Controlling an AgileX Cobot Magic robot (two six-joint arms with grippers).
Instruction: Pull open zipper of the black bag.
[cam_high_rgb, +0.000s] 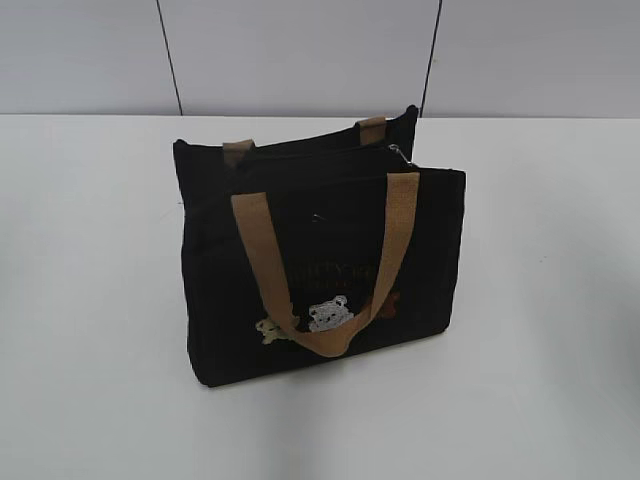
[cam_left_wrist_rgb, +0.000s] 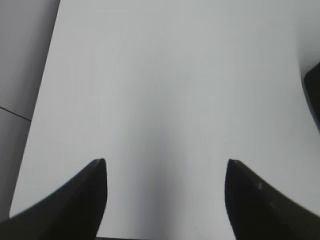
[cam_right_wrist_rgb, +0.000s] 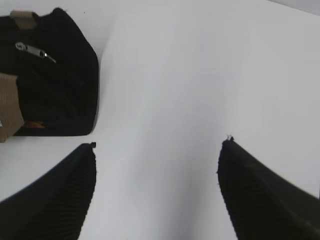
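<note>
Zipper (cam_high_rgb: 320, 152) runs along the top edge of the black bag (cam_high_rgb: 320, 262), which stands upright near the middle of the white table (cam_high_rgb: 90, 300), front w/ bear figures facing the exterior cam, one tan handle (cam_high_rgb: 325, 262) drooping down the front and the other handle's ends (cam_high_rgb: 238, 150) poking up at the back. Silvery pull tab (cam_high_rgb: 399, 153) sits at the bag's right end in the exterior view; right wrist cam shows the same tab (cam_right_wrist_rgb: 34, 51) lying flat on the top, up in the left corner of its view. Zip looks fully closed, so nothing done yet. Left gripper (cam_left_wrist_rgb: 165, 162): jaws wide apart, empty, over bare table, w/ only a dark sliver of bag (cam_left_wrist_rgb: 313, 90) at the right edge of its view. Right gripper (cam_right_wrist_rgb: 157, 145): jaws also wide apart, empty, well apart from the bag, table only between the fingers. Neither arm shows in the exterior view. Step in hand, imo: approach. Tab is on the right side, so right arm prob. should take it: swing left toward the tab, come down from above, line the fingers across the tab, pinch the metal only, not fabric or webbing. Left arm should steady the bag at the far end first; soft tote will likely slide or tip otherwise. Then pull along the zip line, low and straight, twd the left end.
</note>
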